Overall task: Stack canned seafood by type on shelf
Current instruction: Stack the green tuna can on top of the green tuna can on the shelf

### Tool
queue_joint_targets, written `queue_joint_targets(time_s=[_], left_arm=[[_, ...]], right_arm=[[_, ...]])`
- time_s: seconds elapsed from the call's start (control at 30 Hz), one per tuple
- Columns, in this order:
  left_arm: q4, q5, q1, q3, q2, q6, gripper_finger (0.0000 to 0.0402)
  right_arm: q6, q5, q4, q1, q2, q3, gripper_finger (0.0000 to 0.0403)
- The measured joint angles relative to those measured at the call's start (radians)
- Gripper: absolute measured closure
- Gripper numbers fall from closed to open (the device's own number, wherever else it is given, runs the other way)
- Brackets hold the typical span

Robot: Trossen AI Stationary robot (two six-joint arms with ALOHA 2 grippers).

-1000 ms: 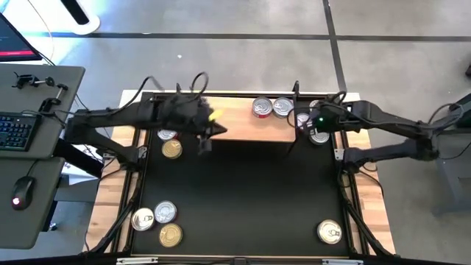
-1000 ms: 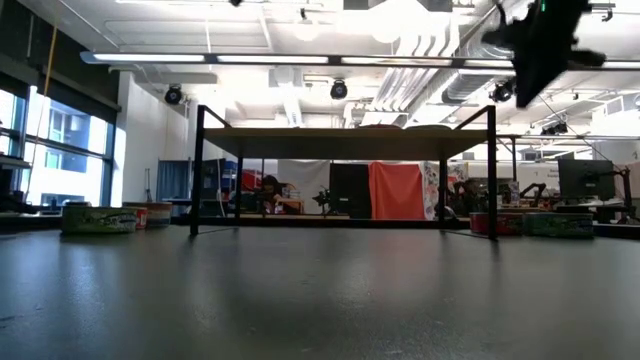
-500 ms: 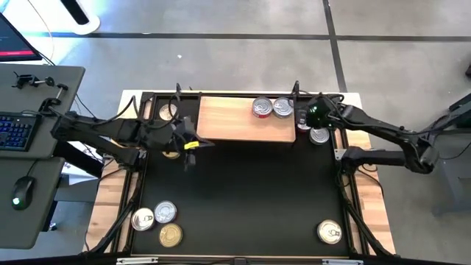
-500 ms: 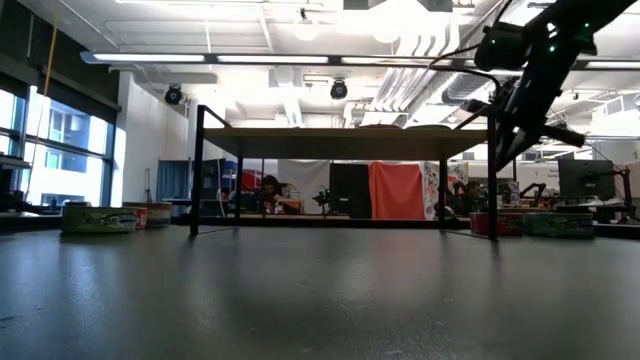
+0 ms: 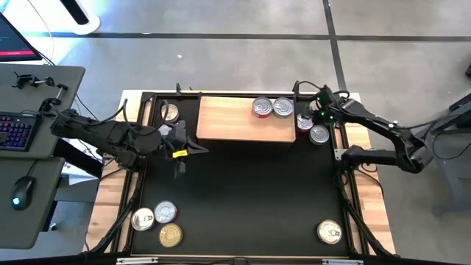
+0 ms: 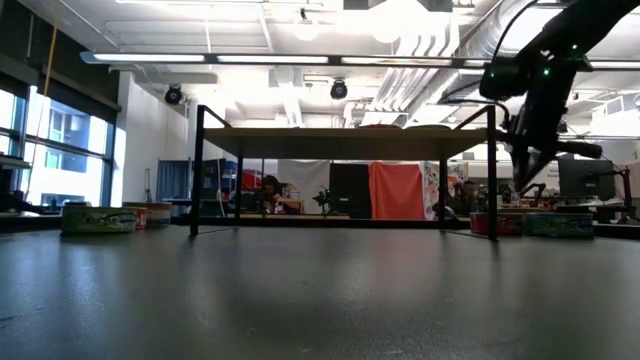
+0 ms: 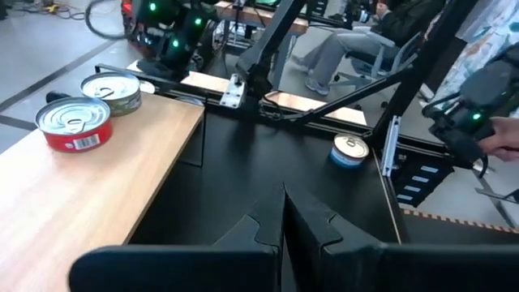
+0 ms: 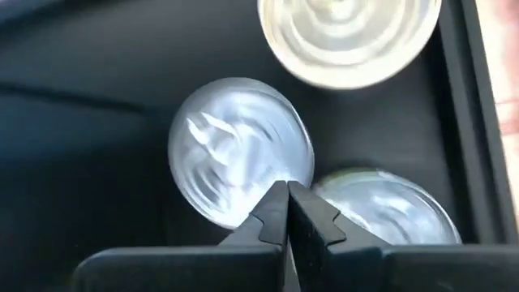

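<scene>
Hovering clenched and empty, the right gripper (image 8: 285,212) has dropped over the cans (image 8: 240,148) beside the shelf (image 5: 243,120); a pick looks next.

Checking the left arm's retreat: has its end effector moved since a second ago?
Yes. The left end effector pulled off the shelf, toward the table's left edge.
</scene>
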Motion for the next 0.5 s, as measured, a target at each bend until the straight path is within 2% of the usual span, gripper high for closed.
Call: queue_joint_targets(time_s=[0.17, 0.5], left_arm=[[-0.001, -0.043, -0.010, 0.000, 0.000, 0.010, 0.0401], [-0.001, -0.056, -0.009, 0.000, 0.001, 0.010, 0.0402]], right_arm=[[-0.050, -0.002, -0.094, 0.000, 0.036, 0.000, 0.0403], [-0.117, 0.006, -0.192, 0.002, 0.065, -0.010, 0.0403]])
